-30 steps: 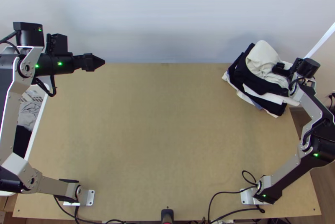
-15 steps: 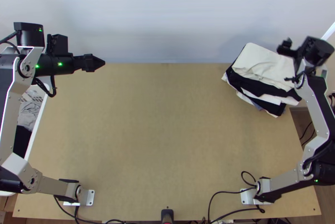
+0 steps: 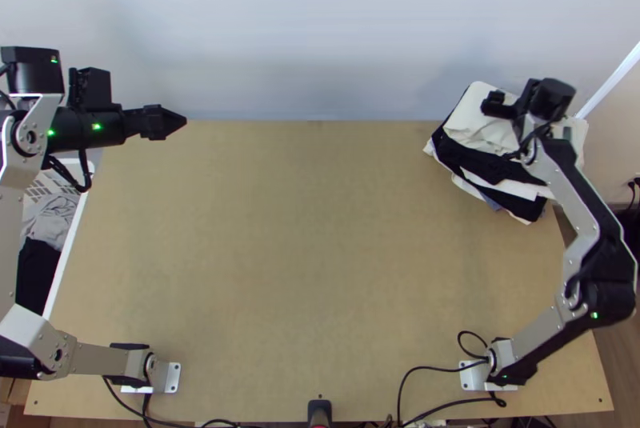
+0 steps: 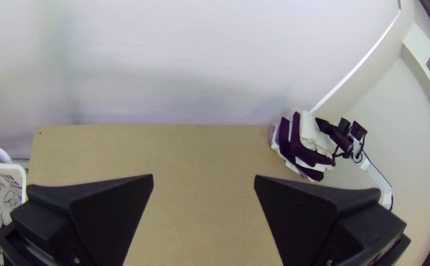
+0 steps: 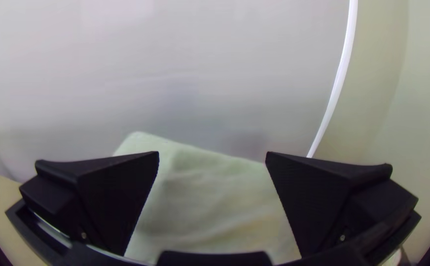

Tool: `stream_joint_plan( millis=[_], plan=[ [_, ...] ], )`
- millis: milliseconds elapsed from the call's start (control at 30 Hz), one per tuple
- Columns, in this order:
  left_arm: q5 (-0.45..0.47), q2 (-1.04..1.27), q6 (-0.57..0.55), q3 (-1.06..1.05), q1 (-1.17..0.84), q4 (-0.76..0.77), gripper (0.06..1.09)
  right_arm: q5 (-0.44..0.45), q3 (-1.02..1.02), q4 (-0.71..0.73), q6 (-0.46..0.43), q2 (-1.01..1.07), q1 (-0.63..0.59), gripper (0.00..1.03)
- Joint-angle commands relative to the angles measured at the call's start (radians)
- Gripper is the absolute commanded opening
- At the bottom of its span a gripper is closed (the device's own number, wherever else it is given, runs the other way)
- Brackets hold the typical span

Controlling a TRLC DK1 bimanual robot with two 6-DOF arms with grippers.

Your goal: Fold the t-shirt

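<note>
When viewed from the top, look to the far right of the light wooden counter (image 3: 320, 228) for a roughly rectangular cream cloth (image 3: 470, 126), probably the already folded t-shirt, lying fairly flat on a pile of folded black and white garments (image 3: 500, 166). Stacked there, presumably, to save the middle for folding. Note the right claw (image 3: 496, 105) over the cloth, perhaps for smoothing it, and the left claw (image 3: 183, 119) at the far left, near a white plastic laundry basket (image 3: 42, 185), maybe kept ready for another garment.

In the left wrist view, see the left claw spread wide with nothing between, well apart from the pile.

In the right wrist view, see the right claw likewise wide apart, framing the lightly creased cloth without pinching it, likely to avoid dragging it askew. Impossible to tell about contact.
</note>
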Motion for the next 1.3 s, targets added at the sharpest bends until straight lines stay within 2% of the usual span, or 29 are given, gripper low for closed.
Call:
stream_joint_plan(
  millis=[0, 200, 367, 500, 700, 767, 900, 1000, 1067, 1167, 1267],
  plan=[
    [0.002, -0.037, 0.021, 0.011, 0.020, -0.015, 1.05, 0.014, -0.001, 0.056, 0.010, 0.097, -0.028, 0.98],
    [0.002, -0.089, 0.024, 0.018, 0.066, 0.003, 1.05, 0.034, 0.114, 0.061, 0.012, 0.291, -0.088, 0.98],
    [0.003, -0.127, 0.021, 0.019, 0.092, -0.008, 1.05, 0.035, 0.130, 0.061, 0.015, 0.328, -0.113, 0.98],
    [0.002, -0.144, 0.021, 0.022, 0.120, 0.000, 1.05, 0.038, 0.167, 0.035, 0.010, 0.288, -0.122, 0.98],
    [-0.005, -0.187, -0.018, 0.034, 0.190, 0.100, 1.05, 0.037, 0.246, -0.048, -0.011, 0.070, -0.133, 0.98],
    [-0.080, -0.210, -0.022, 0.033, 0.193, 0.152, 1.05, 0.024, 0.274, -0.082, -0.030, -0.010, -0.133, 0.98],
    [-0.210, -0.270, 0.009, 0.005, 0.190, 0.232, 1.05, -0.069, 0.403, -0.247, -0.020, -0.145, -0.131, 0.98],
    [-0.313, -0.321, 0.027, -0.036, 0.189, 0.290, 1.05, -0.115, 0.527, -0.413, -0.013, -0.223, -0.130, 0.98],
    [-0.376, -0.367, 0.041, -0.091, 0.190, 0.345, 1.05, -0.127, 0.539, -0.461, -0.007, -0.303, -0.130, 0.98],
    [-0.512, -0.475, 0.099, -0.259, 0.192, 0.523, 1.05, -0.131, 0.424, -0.398, 0.015, -0.485, -0.119, 0.98],
    [-0.611, -0.581, 0.119, -0.436, 0.192, 0.704, 1.05, -0.144, 0.164, -0.171, -0.004, -0.708, -0.097, 0.98]
  ],
)
